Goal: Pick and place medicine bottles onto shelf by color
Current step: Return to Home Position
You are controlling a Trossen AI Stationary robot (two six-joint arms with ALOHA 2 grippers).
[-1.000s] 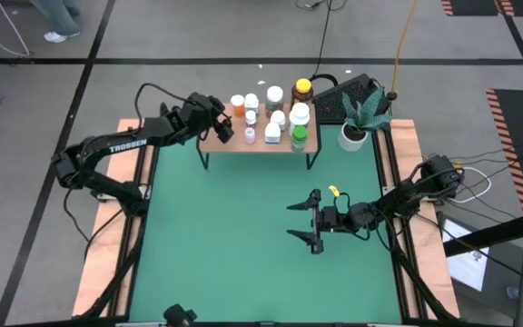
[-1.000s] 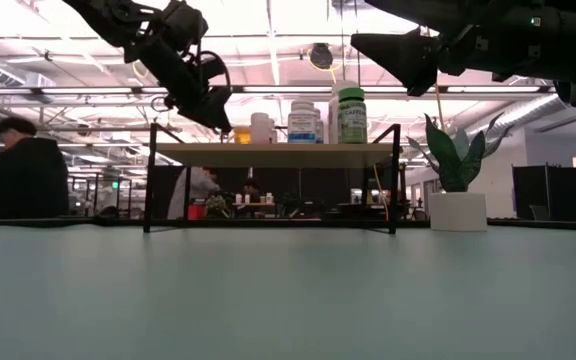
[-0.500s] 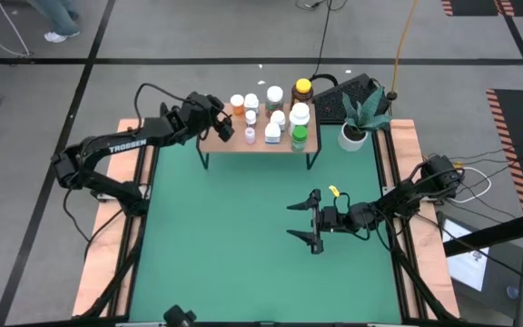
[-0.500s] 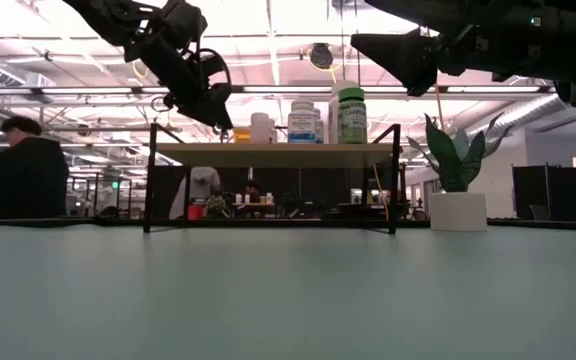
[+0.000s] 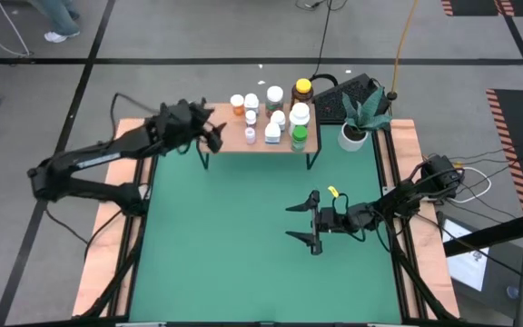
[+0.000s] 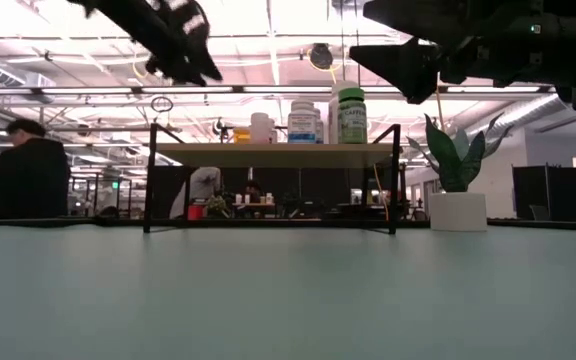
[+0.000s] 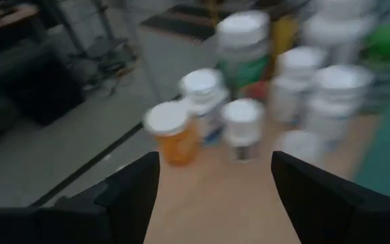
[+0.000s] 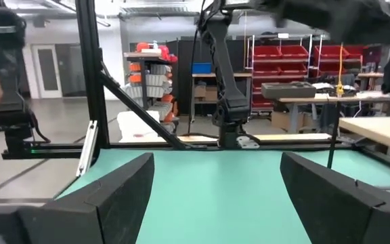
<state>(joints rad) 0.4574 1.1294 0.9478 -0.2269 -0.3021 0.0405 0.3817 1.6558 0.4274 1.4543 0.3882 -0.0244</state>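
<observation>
Several medicine bottles (image 5: 273, 113) stand upright on the light-wood shelf (image 5: 254, 143) at the table's far side. They have white, green and orange bodies, mostly with white caps; the left wrist view shows an orange one (image 7: 171, 134) nearest the shelf's left end. My left gripper (image 5: 211, 135) hangs open and empty just off the shelf's left end, above board height (image 6: 183, 45). My right gripper (image 5: 300, 221) waits open and empty over the green table's right half, its fingers pointing level toward the left edge.
A white plant pot (image 5: 352, 136) with a spiky plant stands right of the shelf. A black keyboard-like thing (image 5: 348, 95) lies behind it. A person (image 6: 23, 175) stands in the room beyond the table. Bare green mat (image 5: 225, 236) stretches before the shelf.
My left gripper has risen by the shelf's left end, mostly in the last half second, staying open and empty. The bottles stand as before.
</observation>
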